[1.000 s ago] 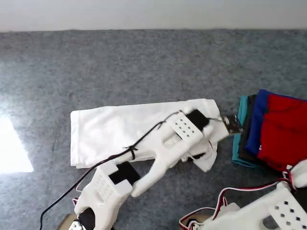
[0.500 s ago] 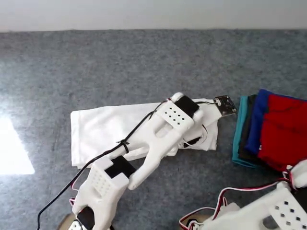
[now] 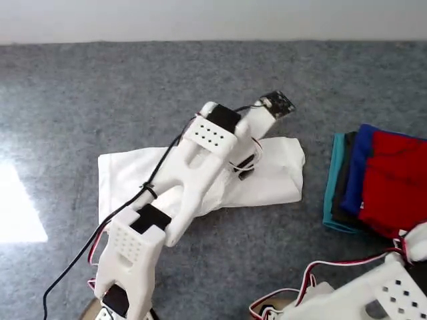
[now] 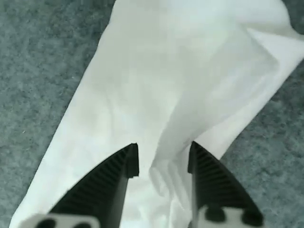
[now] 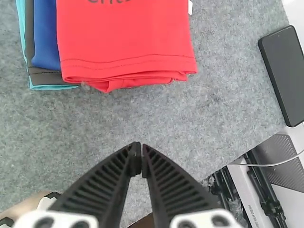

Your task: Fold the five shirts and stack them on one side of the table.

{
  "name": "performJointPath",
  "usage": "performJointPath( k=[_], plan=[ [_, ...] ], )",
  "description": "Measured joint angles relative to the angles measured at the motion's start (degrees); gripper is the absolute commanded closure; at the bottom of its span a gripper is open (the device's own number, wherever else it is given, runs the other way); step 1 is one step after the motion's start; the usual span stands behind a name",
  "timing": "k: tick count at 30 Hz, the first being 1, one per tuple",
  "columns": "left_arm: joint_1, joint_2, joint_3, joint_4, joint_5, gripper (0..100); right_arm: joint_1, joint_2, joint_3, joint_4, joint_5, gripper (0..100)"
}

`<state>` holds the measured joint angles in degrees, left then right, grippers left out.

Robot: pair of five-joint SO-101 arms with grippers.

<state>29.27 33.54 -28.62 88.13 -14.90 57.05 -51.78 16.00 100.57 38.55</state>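
A white shirt (image 3: 133,180) lies folded lengthwise across the middle of the grey mat. My left gripper (image 3: 245,168) is over its right part, opening, with a raised ridge of the white fabric (image 4: 164,164) between its black fingers (image 4: 118,175). At the right edge sits a stack of folded shirts: red (image 3: 393,180) on top, then blue (image 3: 360,160), a dark one and teal (image 3: 331,180). In the right wrist view my right gripper (image 5: 141,159) is shut with nothing in it, over bare mat just in front of the stack (image 5: 123,33).
The grey mat (image 3: 100,93) has free room at the back and left. A bright patch of light (image 3: 17,213) falls on its left edge. A black phone (image 5: 285,71) lies on the mat's edge to the right of the stack, and cables (image 5: 256,185) lie off the mat. The right arm's white body (image 3: 373,293) fills the near right corner.
The left arm swung from the shirt's near right corner toward the back and left, drawing the near edge of the white shirt up over itself. The right arm stayed still.
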Motion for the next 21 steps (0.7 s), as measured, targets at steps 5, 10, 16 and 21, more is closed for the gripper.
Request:
performJointPath(
  k=[5,10,16,21],
  plan=[
    [-1.67,2.11,-0.44,-0.26,0.0,82,0.0,0.0,0.0,0.0,0.0,98.7],
    [-5.1,7.91,-0.53,-1.41,0.88,82,0.0,0.0,0.0,0.0,0.0,98.7],
    [-6.42,8.44,-0.53,1.67,0.88,83,0.0,0.0,0.0,0.09,0.0,98.7],
    [-6.42,3.6,-0.53,4.31,3.34,83,0.0,0.0,0.0,0.09,0.0,98.7]
  ],
)
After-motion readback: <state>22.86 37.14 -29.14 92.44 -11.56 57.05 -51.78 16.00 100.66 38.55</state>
